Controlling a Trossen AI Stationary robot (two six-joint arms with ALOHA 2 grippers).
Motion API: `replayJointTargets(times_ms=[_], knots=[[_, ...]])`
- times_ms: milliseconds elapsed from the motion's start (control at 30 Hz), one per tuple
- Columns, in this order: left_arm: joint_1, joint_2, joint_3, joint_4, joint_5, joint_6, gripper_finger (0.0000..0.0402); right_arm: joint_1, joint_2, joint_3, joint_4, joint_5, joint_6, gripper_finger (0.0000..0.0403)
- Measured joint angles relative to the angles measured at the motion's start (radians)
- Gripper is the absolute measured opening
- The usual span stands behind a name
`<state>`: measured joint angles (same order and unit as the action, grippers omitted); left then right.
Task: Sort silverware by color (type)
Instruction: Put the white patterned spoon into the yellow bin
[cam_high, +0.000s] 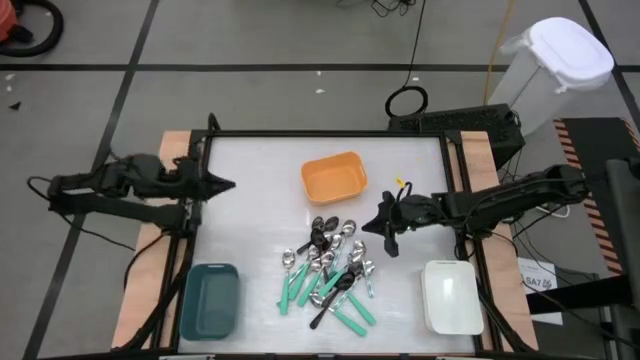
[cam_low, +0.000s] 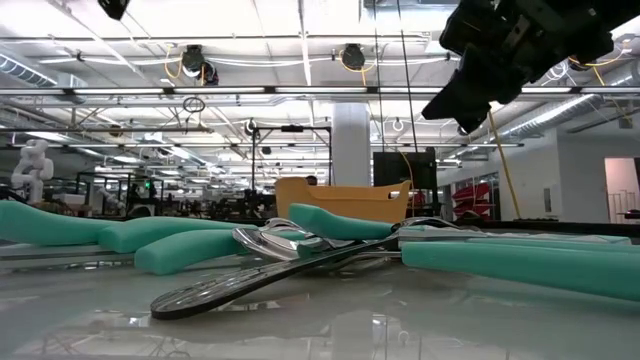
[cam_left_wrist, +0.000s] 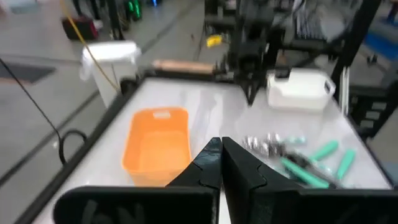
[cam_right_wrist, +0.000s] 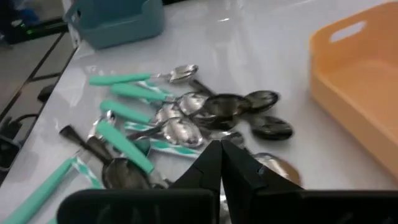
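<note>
Nothing is sorted yet, as far as the pictures show. All the spoons (cam_high: 330, 270) lie in one mixed heap on the white table (cam_high: 260, 190), near the middle and toward the near edge. Teal-handled spoons (cam_right_wrist: 127, 144), ones with teal-and-white striped handles and black ones cross over each other, touching and overlapping.

Three trays stand around the heap and each looks empty. The orange tray (cam_high: 334, 177) is on the far side of the pile, the teal tray (cam_high: 210, 300) is at the near left corner, and the white tray (cam_high: 451, 296) is at the near right. No spoon is seen inside any of them.

The right gripper (cam_high: 386, 228) hangs above the table just right of the heap, between the orange and white trays. Its jaws are pressed together and hold nothing; in the right wrist view the spoon bowls lie right below its tip. The left gripper (cam_high: 222, 185) is moving at the far left edge of the table, well apart from the spoons, with its jaws also pressed together and empty.

So the whole job seems to be ahead: every spoon must still be picked out of the tangle and put with its own kind. Which tray goes with which kind cannot be told from here.
</note>
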<state>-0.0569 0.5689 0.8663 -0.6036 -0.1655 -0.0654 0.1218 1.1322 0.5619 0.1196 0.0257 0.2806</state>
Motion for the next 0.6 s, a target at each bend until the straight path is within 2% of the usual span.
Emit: replayJointTargets(times_ms=[233, 400, 500, 600], knots=[[-0.041, 0.177, -0.112, 0.126, -0.011, -0.048, 0.0015, 0.039, 0.053, 0.000, 0.062, 0.000, 0.013, 0.0004], [-0.073, 0.333, -0.122, 0.188, 0.023, -0.024, 0.0015, 0.051, 0.060, 0.004, 0.051, -0.006, 0.197, 0.0004], [-0.088, 0.412, -0.122, 0.246, 0.063, 0.001, 0.0015, 0.106, 0.060, 0.057, -0.125, 0.014, 0.284, 0.0004], [-0.103, 0.477, -0.122, 0.302, 0.069, -0.026, 0.0015, 0.197, 0.067, 0.155, -0.345, 0.107, 0.352, 0.0004]])
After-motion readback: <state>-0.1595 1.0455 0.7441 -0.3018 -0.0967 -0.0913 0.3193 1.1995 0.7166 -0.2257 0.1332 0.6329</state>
